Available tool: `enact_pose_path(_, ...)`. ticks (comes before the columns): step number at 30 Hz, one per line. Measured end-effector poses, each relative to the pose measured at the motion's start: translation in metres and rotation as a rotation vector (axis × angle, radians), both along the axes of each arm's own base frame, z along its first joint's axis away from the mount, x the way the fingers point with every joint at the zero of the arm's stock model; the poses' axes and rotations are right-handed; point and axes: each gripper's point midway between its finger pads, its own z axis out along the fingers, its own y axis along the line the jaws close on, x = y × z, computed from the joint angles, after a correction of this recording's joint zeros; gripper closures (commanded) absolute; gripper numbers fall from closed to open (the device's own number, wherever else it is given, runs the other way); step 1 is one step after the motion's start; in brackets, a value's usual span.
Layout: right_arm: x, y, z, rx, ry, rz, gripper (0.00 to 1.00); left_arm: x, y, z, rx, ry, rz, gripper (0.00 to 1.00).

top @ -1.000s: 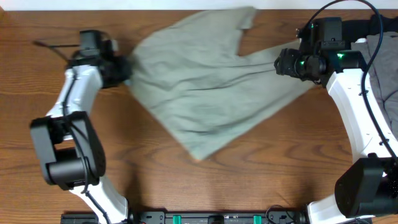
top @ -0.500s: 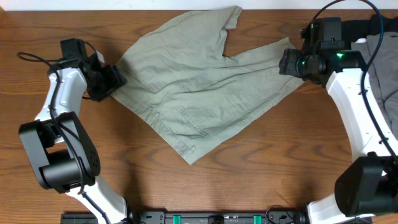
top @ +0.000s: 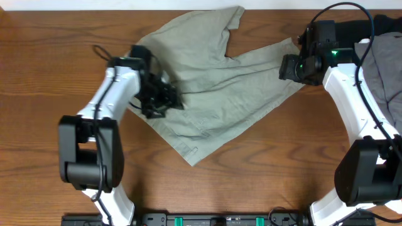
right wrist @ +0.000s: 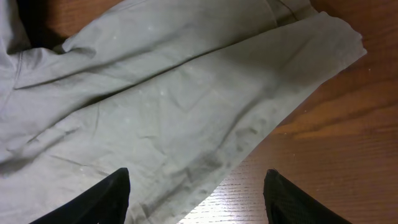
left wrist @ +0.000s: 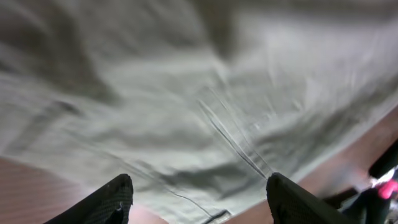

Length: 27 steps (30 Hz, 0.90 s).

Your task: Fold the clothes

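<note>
The clothes, a pale khaki-green pair of shorts (top: 207, 94), lie spread flat across the middle of the wooden table, with one leg reaching the far edge and the other stretching right. My left gripper (top: 162, 100) hovers over the left part of the cloth. In the blurred left wrist view it (left wrist: 202, 199) is open above the fabric (left wrist: 186, 93), with nothing between its fingers. My right gripper (top: 287, 66) sits at the end of the right leg. In the right wrist view it (right wrist: 196, 199) is open over the hem edge (right wrist: 186, 93), holding nothing.
A darker grey garment (top: 384, 63) lies at the table's right edge behind my right arm. Bare wood (top: 264, 163) shows in front of the shorts and to the left (top: 38, 75). The table's far edge (top: 75, 6) runs along the top.
My left gripper let go of the shorts' left corner and swung right, over the cloth. The shorts settled flat on the table. My right gripper stayed at the right leg.
</note>
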Motion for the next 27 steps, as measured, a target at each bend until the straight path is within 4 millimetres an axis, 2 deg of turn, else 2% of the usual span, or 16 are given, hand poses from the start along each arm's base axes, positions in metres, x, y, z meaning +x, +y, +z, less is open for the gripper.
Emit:
enact_pose_path(1, 0.0, 0.0, 0.0, -0.001, 0.0, 0.0, 0.34, -0.005, -0.006, -0.002, 0.0, 0.009, -0.013, 0.32)
enact_pose_path(3, 0.0, 0.0, 0.0, -0.003, -0.001, 0.002, 0.42, -0.011, -0.014, -0.007, 0.002, 0.022, -0.023, 0.44)
enact_pose_path(4, 0.0, -0.001, 0.0, -0.005, -0.001, 0.005, 0.46, -0.013, -0.017, -0.008, 0.003, 0.026, -0.029, 0.61)
enact_pose_path(5, 0.0, -0.001, 0.0, -0.005, -0.001, 0.005, 0.51, -0.015, -0.02, -0.009, 0.003, 0.029, -0.032, 0.72)
enact_pose_path(6, 0.0, -0.001, 0.0, -0.007, -0.003, 0.007, 0.53, -0.016, -0.022, -0.01, 0.004, 0.031, -0.035, 0.77)
enact_pose_path(9, 0.001, -0.001, 0.0, -0.007, -0.003, 0.007, 0.57, -0.012, -0.029, -0.012, 0.001, 0.013, -0.023, 0.82)
enact_pose_path(12, 0.0, -0.001, 0.0, -0.006, -0.002, 0.006, 0.59, -0.005, -0.037, -0.018, -0.008, -0.005, 0.006, 0.92)
enact_pose_path(15, 0.0, 0.0, 0.0, -0.006, 0.0, 0.006, 0.59, -0.01, -0.046, -0.028, -0.028, 0.047, 0.025, 0.94)
enact_pose_path(20, -0.002, 0.0, -0.001, -0.005, 0.01, 0.006, 0.6, -0.038, -0.049, -0.053, -0.022, 0.233, 0.046, 0.94)
enact_pose_path(23, -0.004, -0.001, -0.002, -0.006, 0.019, 0.006, 0.6, -0.056, -0.033, -0.055, 0.012, 0.35, 0.084, 0.94)
enact_pose_path(27, -0.005, -0.001, -0.002, -0.006, 0.021, 0.006, 0.58, -0.075, 0.01, -0.051, 0.101, 0.47, 0.139, 0.94)
